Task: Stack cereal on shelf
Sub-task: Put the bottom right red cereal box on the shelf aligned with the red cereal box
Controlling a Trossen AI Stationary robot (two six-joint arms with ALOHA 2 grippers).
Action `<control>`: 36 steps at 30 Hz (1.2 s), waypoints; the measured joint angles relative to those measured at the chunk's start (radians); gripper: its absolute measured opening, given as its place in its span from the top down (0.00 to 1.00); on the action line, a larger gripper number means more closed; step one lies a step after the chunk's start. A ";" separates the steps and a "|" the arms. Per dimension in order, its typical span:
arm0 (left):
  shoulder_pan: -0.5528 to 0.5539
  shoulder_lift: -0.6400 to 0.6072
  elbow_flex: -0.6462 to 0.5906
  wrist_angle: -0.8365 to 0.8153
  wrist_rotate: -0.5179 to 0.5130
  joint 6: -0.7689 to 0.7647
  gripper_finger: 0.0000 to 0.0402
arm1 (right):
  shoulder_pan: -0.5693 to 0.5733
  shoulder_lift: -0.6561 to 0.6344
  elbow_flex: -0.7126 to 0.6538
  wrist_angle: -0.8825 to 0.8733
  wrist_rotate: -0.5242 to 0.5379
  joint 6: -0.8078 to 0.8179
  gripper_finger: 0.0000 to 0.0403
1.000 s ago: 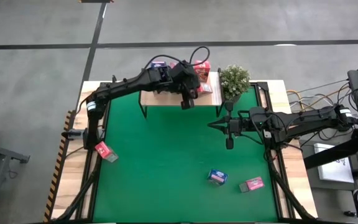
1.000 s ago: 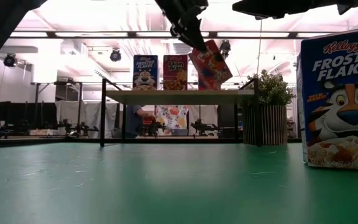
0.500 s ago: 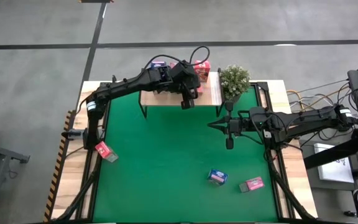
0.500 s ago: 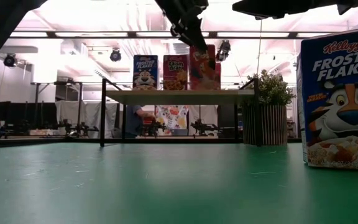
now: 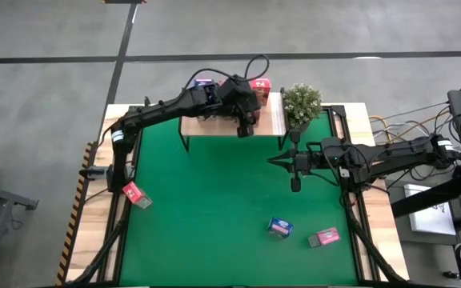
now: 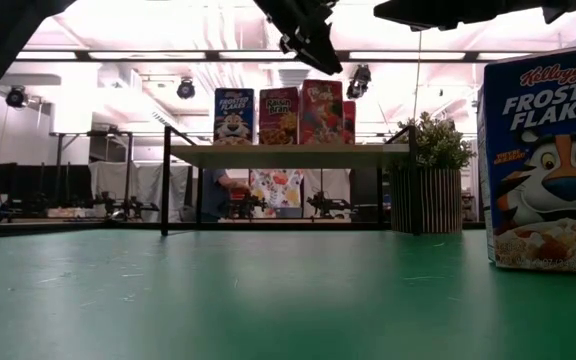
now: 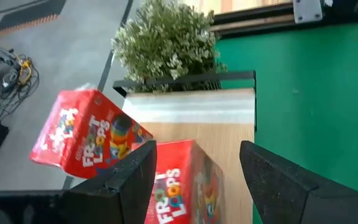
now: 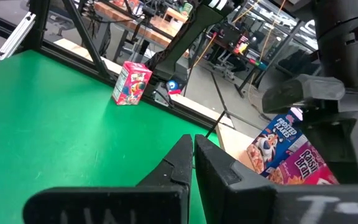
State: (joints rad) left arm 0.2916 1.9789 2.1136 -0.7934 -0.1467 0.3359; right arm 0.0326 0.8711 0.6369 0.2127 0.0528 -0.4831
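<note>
Cereal boxes stand on the shelf (image 6: 288, 153) at the far edge of the bench (image 5: 96, 232). In the low view, three are lined up side by side along the board: a blue Frosted Flakes box (image 6: 234, 116), a Raisin Bran box (image 6: 281, 116) and a red Froot Loops box (image 6: 322, 112), with a further red box partly hidden behind the last.

Left gripper (image 5: 245, 128) is positioned above the Froot Loops box, its fingers (image 7: 129, 177) spread apart on either side of the box top and clamping nothing.

Right gripper (image 5: 295, 186) hangs over the green mat (image 5: 214, 208) near its right side, fingers pressed together and empty.

Loose boxes lie on the mat: a pink one (image 5: 134, 194) near the left edge, a blue one (image 5: 279, 227) and a pink one (image 5: 324, 237) towards the front right.

A potted plant (image 5: 302, 104) stands just beside the shelf's right end.
</note>
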 joint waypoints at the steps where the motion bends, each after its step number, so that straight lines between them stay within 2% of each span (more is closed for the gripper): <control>1: 0.000 0.000 0.000 0.004 0.000 0.000 0.47 | 0.000 0.000 0.000 0.000 0.000 0.000 0.98; 18: 0.000 0.000 0.004 0.007 0.000 0.049 0.35 | 0.000 0.000 0.000 0.000 0.001 0.002 0.98; 22: 0.000 -0.001 0.043 -0.013 0.000 0.063 0.34 | 0.000 0.000 0.000 0.000 0.001 0.004 0.98; 32: -0.019 -0.007 0.243 -0.171 0.000 0.063 0.34 | 0.000 0.000 0.000 0.000 0.002 0.004 0.98; 36: -0.039 -0.052 0.212 -0.204 0.001 0.028 0.35 | 0.000 0.000 0.000 0.000 0.002 0.013 0.98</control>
State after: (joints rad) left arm 0.2524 1.9265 2.3258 -0.9975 -0.1459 0.3636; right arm 0.0326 0.8711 0.6373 0.2127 0.0544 -0.4698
